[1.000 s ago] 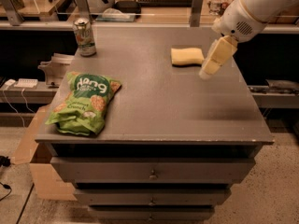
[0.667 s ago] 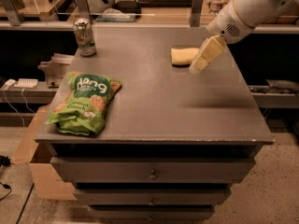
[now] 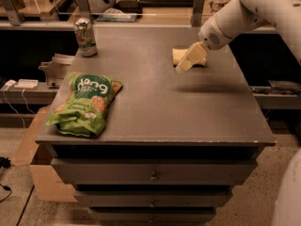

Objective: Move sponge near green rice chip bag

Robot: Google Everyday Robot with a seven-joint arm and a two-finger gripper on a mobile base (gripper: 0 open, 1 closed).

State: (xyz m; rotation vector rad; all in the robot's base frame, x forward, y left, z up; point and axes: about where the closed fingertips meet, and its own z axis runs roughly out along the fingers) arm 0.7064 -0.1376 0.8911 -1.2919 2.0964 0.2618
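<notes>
The sponge (image 3: pixel 180 54), a pale yellow soft block, lies flat at the back right of the grey cabinet top (image 3: pixel 160 102). My gripper (image 3: pixel 186 61) hangs from the white arm at the upper right. It points down and left, over the sponge's front edge, and hides part of the sponge. The green rice chip bag (image 3: pixel 85 104) lies flat at the front left of the top, well apart from the sponge.
A green-and-silver drink can (image 3: pixel 85 36) stands at the back left. Shelves with clutter run behind the cabinet. A cardboard box (image 3: pixel 35 166) sits on the floor at the left. Drawers (image 3: pixel 153 175) fill the front below the top.
My gripper has moved left, from just right of the sponge to over its front. The sponge, bag and can have not moved.
</notes>
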